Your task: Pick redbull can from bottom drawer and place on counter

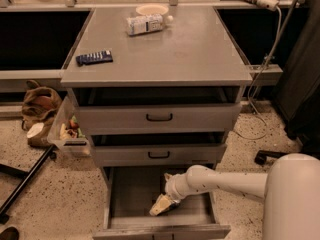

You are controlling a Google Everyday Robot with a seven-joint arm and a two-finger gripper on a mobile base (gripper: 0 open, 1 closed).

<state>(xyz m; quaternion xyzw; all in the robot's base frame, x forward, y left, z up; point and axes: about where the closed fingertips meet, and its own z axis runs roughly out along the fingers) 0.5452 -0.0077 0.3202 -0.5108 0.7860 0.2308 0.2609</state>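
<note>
The bottom drawer (125,199) of the grey cabinet is pulled open and shows a plain grey floor. My gripper (161,204) reaches down into it from the right on the white arm (220,180) and sits low over the drawer floor, near its middle. I cannot make out the redbull can; it is hidden by the gripper or out of view. The counter (170,49) is the flat grey top of the cabinet, above the two upper drawers.
A white bottle (145,24) and a pale dish (151,9) lie at the counter's back, a dark blue remote (94,58) at its left edge. The two upper drawers (159,118) stand slightly open. A bag (40,104) and a plastic bin (70,131) sit on the floor at left.
</note>
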